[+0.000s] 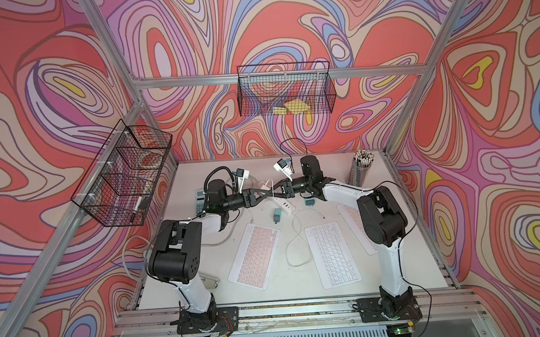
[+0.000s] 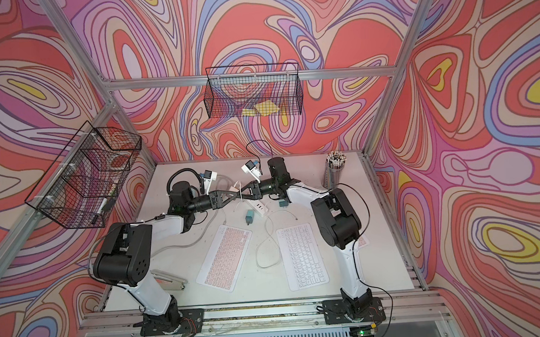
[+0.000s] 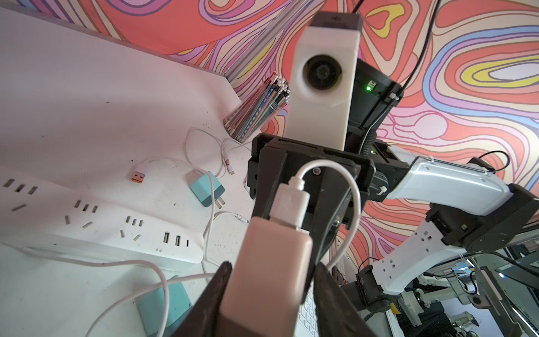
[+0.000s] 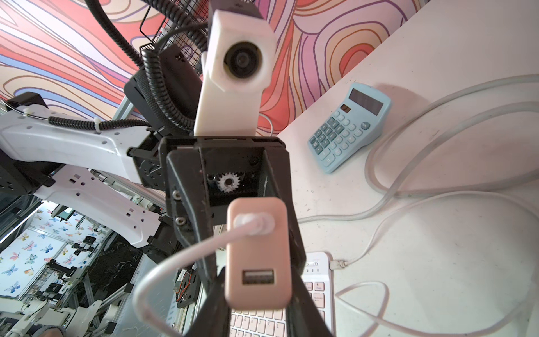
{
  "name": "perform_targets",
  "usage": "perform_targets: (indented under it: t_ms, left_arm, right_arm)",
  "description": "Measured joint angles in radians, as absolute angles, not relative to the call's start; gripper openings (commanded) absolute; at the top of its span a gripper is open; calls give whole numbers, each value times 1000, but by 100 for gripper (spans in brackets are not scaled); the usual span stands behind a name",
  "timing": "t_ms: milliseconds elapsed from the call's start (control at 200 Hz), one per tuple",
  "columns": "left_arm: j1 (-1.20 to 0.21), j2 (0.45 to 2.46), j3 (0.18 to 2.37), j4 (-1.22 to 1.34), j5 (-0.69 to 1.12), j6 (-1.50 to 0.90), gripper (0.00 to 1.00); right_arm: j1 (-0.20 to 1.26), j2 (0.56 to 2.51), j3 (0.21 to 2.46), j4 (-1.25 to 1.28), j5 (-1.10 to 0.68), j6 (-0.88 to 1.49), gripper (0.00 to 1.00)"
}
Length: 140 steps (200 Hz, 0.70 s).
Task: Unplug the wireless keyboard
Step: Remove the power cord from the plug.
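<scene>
A pink charger (image 3: 271, 268) hangs in the air above the table between my two grippers, whose fingers cross in both top views. A white USB plug (image 3: 288, 201) sits in one of its two ports; the other port (image 4: 258, 276) is empty. My right gripper (image 4: 256, 280) is shut on the charger's sides at the port end. My left gripper (image 3: 274, 264) stands round the charger's body. One finger touches it and a narrow gap shows at the other. The pink keyboard (image 1: 254, 257) lies below, with a white cable's connector (image 4: 338, 264) at its corner. I cannot tell whether that connector is plugged in.
A white power strip (image 3: 96, 224) lies under the grippers, with two teal chargers (image 3: 207, 188) and loose white cables beside it. A white keyboard (image 1: 332, 254) lies right of the pink one. A blue calculator (image 4: 350, 125), a thick grey-white cable and a pencil cup (image 1: 362, 167) stand farther back.
</scene>
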State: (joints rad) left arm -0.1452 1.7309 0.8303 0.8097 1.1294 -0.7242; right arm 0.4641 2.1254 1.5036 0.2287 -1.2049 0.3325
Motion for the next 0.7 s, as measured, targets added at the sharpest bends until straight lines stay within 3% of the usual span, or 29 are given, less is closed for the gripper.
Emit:
perform_targets:
  t_ms: [356, 496, 701]
  left_arm:
    - [-123, 1776, 829, 1037, 1126, -902, 49]
    - [-128, 1774, 829, 1008, 1124, -876, 55]
    - [-147, 1752, 830, 835, 1103, -750, 53]
  right_arm:
    - [456, 2125, 1463, 237, -1223, 332, 9]
    - [454, 2125, 1463, 246, -1223, 342, 9]
    - [453, 2125, 1463, 282, -1224, 373, 9]
